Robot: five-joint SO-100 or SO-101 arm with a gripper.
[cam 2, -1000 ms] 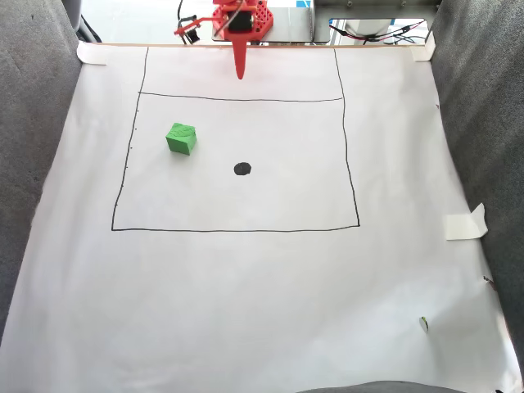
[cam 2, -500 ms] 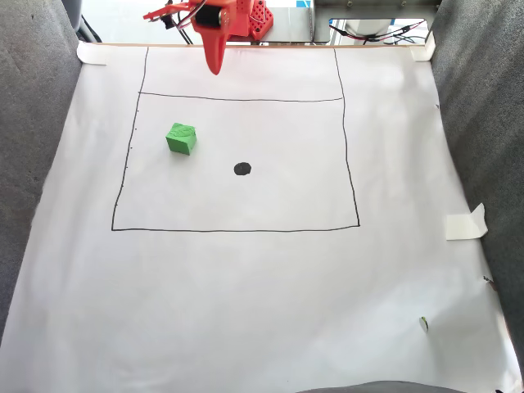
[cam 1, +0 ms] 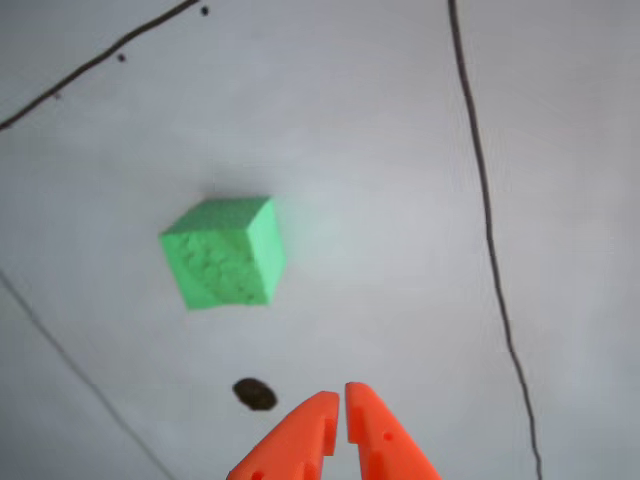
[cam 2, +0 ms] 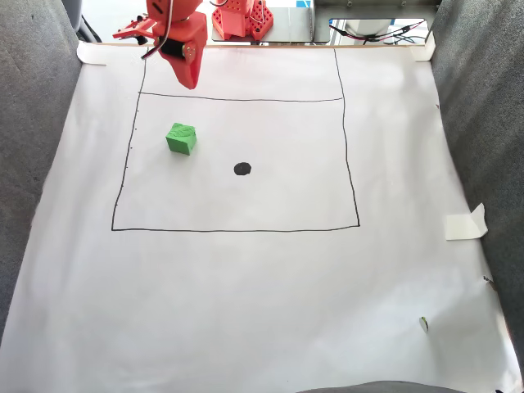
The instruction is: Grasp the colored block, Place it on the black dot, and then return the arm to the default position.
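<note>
The green foam cube [cam 2: 181,137] rests on the white paper inside the left part of the drawn rectangle; the other view shows the cube [cam 1: 224,252] from above with a rough face toward the camera. The black dot [cam 2: 242,169] lies to the cube's right in the fixed view, and the dot [cam 1: 254,394] sits just left of the orange tips in the other view. My gripper [cam 2: 191,82] hangs above the paper, up and slightly right of the cube, apart from it. Its two orange fingers [cam 1: 343,400] are shut with nothing between them.
A black pen rectangle [cam 2: 350,164] frames the work area on the white sheet [cam 2: 262,311]. Grey fabric walls [cam 2: 33,147] stand on both sides. The arm's red base [cam 2: 241,18] and cables sit at the far edge. A folded tape piece [cam 2: 465,223] lies at the right.
The arm has swung to the left in the fixed view, from the top centre to above the rectangle's top-left corner. Cube and dot have not moved.
</note>
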